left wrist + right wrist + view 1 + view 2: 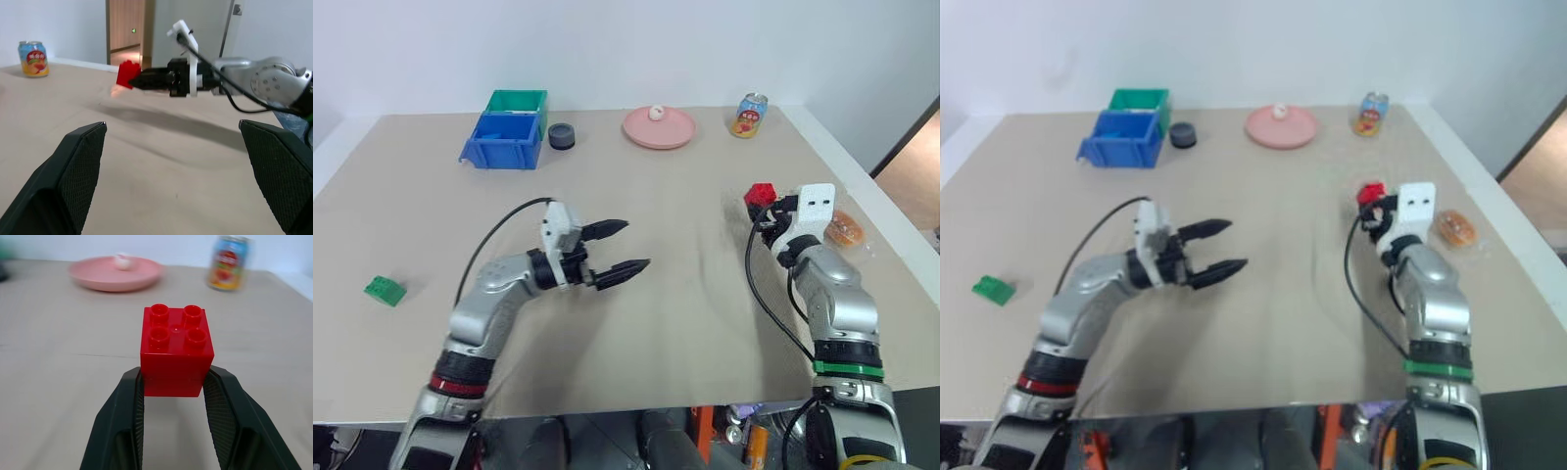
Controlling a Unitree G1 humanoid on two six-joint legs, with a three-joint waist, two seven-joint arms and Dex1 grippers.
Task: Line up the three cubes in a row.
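Beige tabletop (685, 323) against a plain white wall is what we see, with white edging along its sides. Far left, near the table's left edge, we note the small green plastic studded block (385, 290), lying alone on the surface, well apart from everything else. At the back left we log a blue plastic bin (502, 142) with a green plastic bin (518, 101) touching it from behind, and a small dark round cap-like object (561, 135) just beside the blue bin's right side. Left gripper (620, 247) hovers over the middle-left of the table, pointing toward the right, its two black fingers spread wide and holding nothing. Back centre we mark a pink round plate (659, 128) with a small white ball-like item (656, 113) on it. Right of that stands a blue drink can with an orange fruit label (751, 115), upright near the back edge. Right gripper (172, 382) is raised over the right side of the table, its black fingers (124, 416) pinching the red plastic studded block (175, 350) by its two side faces, studs facing up, the block held clear of the tabletop. Just right of that arm we see a plastic-wrapped orange bun (845, 230) lying near the table's right edge. We spot no yellow block to place.
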